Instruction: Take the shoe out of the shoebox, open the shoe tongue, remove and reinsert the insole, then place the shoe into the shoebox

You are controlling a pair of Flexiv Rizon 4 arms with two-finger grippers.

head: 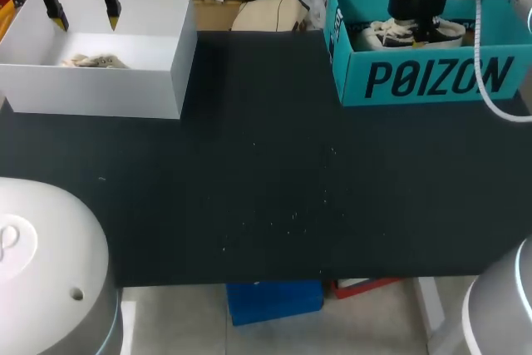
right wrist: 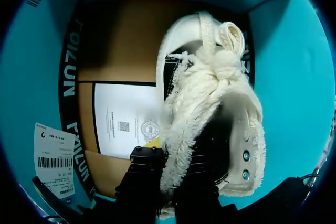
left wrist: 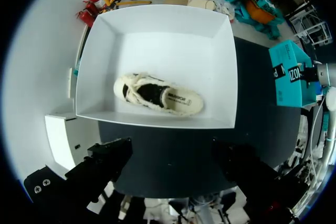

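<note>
here, shoe (right wrist: 210, 93) in shoebox (right wrist: 283, 51), collar pinched between right fingers (right wrist: 142, 171)

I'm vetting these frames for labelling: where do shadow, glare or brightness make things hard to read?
Head view: the pale shoe nearly blends into the bright white box. Left wrist view: even light, that shoe reads clearly, while the left claw is dark. Right wrist view: the right claw is a dark shape against the fleecy shoe.

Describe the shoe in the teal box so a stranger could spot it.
Find the teal shoebox at the far right of the table. The cream fuzzy-laced shoe lies inside it, under the right end effector; the other shoe sits in the white box.
</note>
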